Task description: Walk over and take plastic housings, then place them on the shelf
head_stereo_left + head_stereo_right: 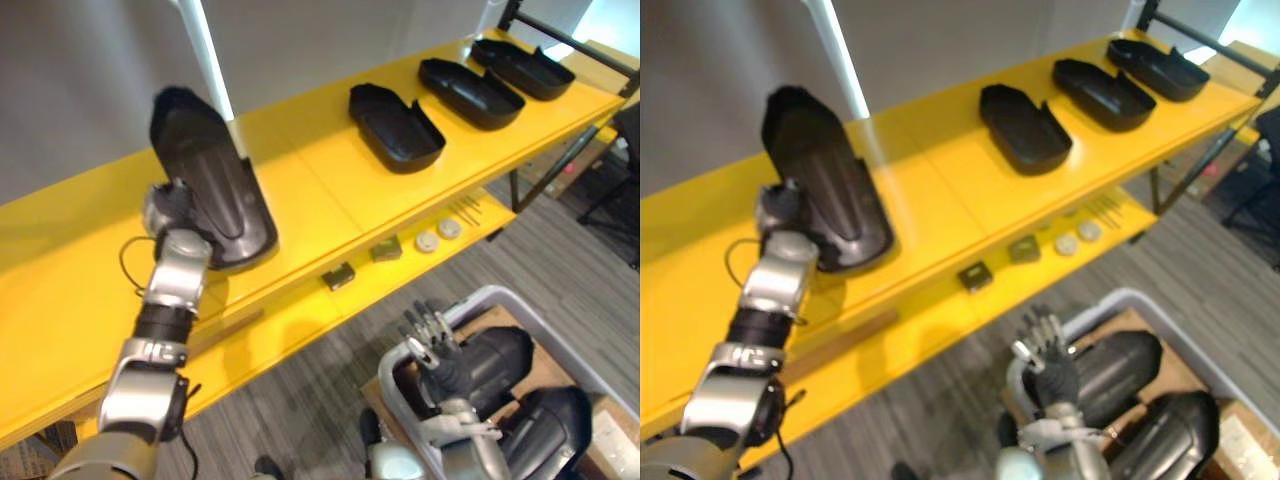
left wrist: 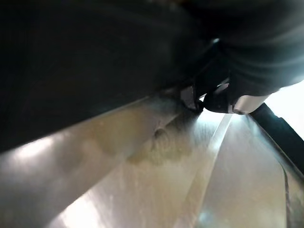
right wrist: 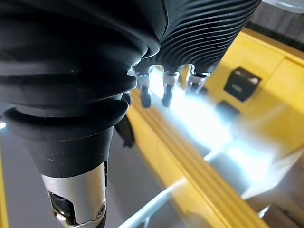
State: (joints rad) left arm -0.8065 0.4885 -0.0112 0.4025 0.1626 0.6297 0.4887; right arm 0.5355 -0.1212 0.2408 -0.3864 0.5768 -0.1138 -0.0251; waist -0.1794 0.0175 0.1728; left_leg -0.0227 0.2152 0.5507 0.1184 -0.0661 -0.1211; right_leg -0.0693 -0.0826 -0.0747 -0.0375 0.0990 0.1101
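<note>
Sitting at the lower end of a black plastic housing (image 1: 210,170), the left hand (image 1: 168,205) has its fingers hidden behind that part, so I cannot tell whether they grip it or merely prop it. The housing stands tilted on the top board of the yellow shelf (image 1: 320,190), its near end down and its far end raised. To finish this placement well, I judge it should be lowered flat, clear of the board's front edge, before the hand lets go. It should also keep well apart from the three housings (image 1: 395,125) (image 1: 470,92) (image 1: 522,67) already lying open side up in a row farther along. The right hand (image 1: 432,345) hangs with relaxed, empty fingers over the grey bin (image 1: 487,293), where two more housings (image 1: 500,362) (image 1: 555,425) wait. On the lower board (image 1: 300,320) lie two small blocks (image 1: 339,276) (image 1: 386,249), two round discs (image 1: 428,241) (image 1: 449,228) and a few thin rods (image 1: 467,210).
</note>
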